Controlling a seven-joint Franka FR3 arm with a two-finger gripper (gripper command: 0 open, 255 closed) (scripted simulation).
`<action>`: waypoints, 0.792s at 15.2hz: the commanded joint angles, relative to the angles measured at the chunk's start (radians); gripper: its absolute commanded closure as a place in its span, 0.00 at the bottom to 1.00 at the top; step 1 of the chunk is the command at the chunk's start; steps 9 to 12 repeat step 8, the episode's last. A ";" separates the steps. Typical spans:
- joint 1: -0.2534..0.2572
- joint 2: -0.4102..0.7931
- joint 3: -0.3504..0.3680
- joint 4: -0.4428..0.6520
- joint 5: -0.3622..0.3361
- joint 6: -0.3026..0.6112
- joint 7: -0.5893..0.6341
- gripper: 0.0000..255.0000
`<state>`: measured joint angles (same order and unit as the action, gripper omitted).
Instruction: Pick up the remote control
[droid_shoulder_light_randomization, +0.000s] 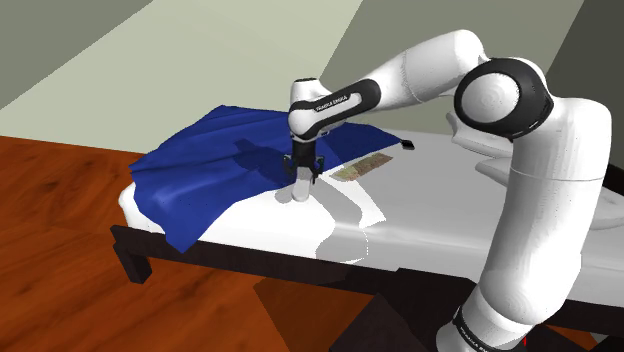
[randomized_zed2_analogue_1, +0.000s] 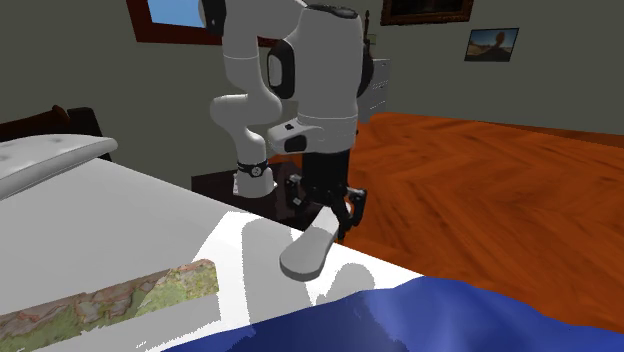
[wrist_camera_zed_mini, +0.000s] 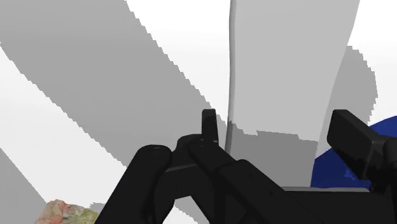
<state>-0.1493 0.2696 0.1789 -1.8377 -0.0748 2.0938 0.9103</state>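
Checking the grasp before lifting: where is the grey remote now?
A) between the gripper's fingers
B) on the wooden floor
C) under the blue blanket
A: the wrist view shows the remote between the black fingers of the gripper, over the white sheet.

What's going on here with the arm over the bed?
A white Franka arm is at a pale grey remote control on a white bed. Its black gripper points down, fingers clasped on one end of the remote. A blue blanket lies crumpled beside it. Whether the remote is clear of the sheet is unclear.
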 joint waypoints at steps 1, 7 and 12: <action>0.000 -0.011 0.001 0.016 0.003 -0.027 -0.001 1.00; 0.000 -0.034 0.003 0.056 0.009 -0.090 -0.006 1.00; 0.000 -0.034 0.003 0.057 0.009 -0.090 -0.006 1.00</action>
